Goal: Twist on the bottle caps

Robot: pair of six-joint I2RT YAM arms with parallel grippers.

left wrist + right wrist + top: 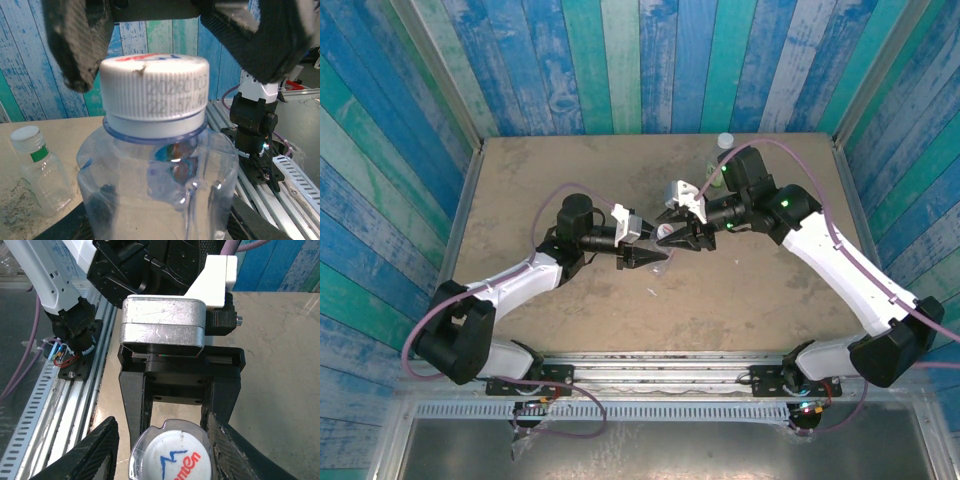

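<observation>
Here, you have tan surface [570,160], blue-green plank walls [620,60]. Left jaws clamped on blue-tinted bottle [160,185] mid-surface; right jaws apart, straddling its white cap [155,90]. Left wrist view gives you green-label bottle [42,170], capped, upright; right wrist view, cap's red-blue mark [177,460].

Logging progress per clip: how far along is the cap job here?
Done: the green-label bottle looks capped. In hand: the left gripper holds the blue bottle, and its cap sits on the neck. The right gripper straddles that cap, not yet clamped. Left: gripping and tightening it.
</observation>
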